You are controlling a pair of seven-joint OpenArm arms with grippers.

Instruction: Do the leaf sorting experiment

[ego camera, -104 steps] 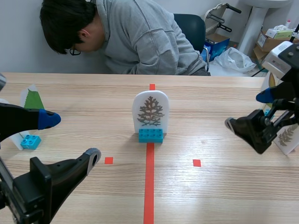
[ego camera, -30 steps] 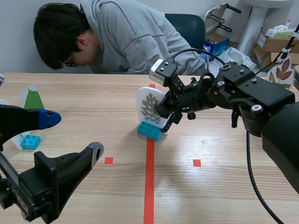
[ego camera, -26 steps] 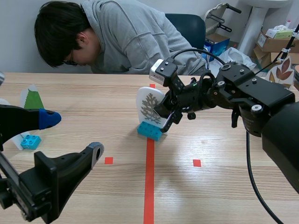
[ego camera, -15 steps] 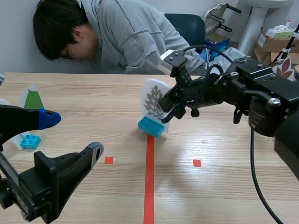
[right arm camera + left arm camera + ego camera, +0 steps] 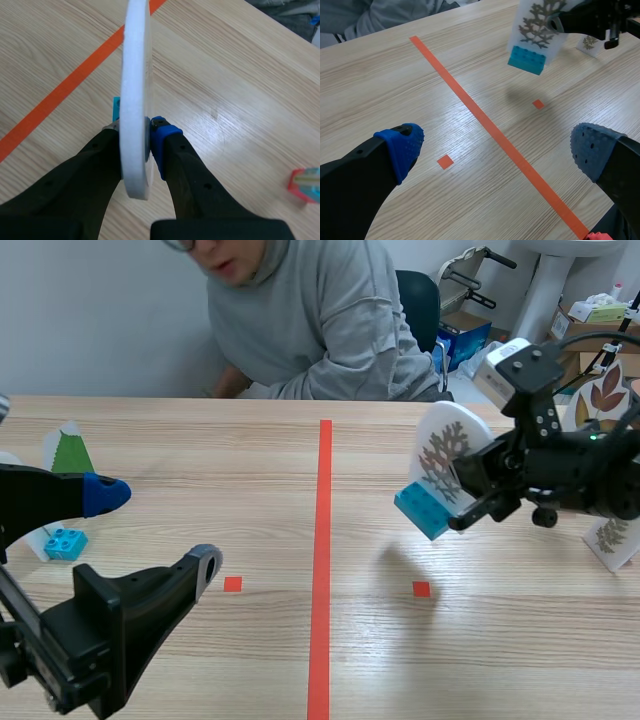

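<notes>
One leaf card (image 5: pixel 447 453) is hanging tilted above the table's (image 5: pixel 200 490) right half | your right gripper (image 5: pixel 470 490) is clamping it | your left gripper (image 5: pixel 495 150) is hovering, fingers apart | you are likely mid-sort: setting it down remains.

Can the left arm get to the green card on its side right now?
Probably yes. The left gripper is open and empty, and the green card stands close by with nothing between. It sits beside the gripper, not ahead of it, so the arm would likely have to turn toward it.
</notes>
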